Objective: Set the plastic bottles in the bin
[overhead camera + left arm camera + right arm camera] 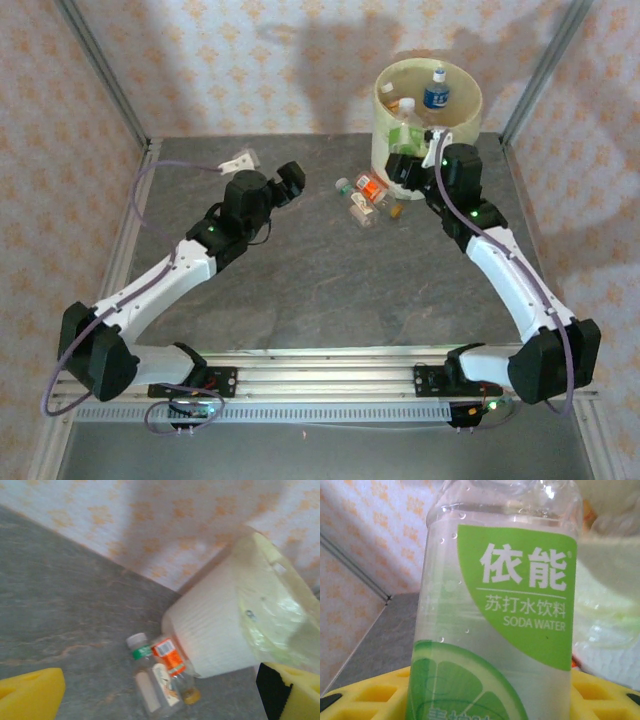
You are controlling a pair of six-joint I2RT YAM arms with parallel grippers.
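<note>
Left arm: base at lower left of the top view, forearm angled up toward centre, wrist turned right.
Left fingers (30, 697): spread wide, holding nothing, over bare counter (300, 270).
Right arm: base at lower right, stretched up and left to the bin's near side.
Right fingers (600, 690): clenched on a green-labelled soda-water bottle (495, 610).
Loose bottles (365, 195): small cluster lying on the counter at centre, just beside the bin's foot.
Bin (468, 125): upper right of centre, bag-lined; blue-labelled bottle (436, 92) inside.
</note>
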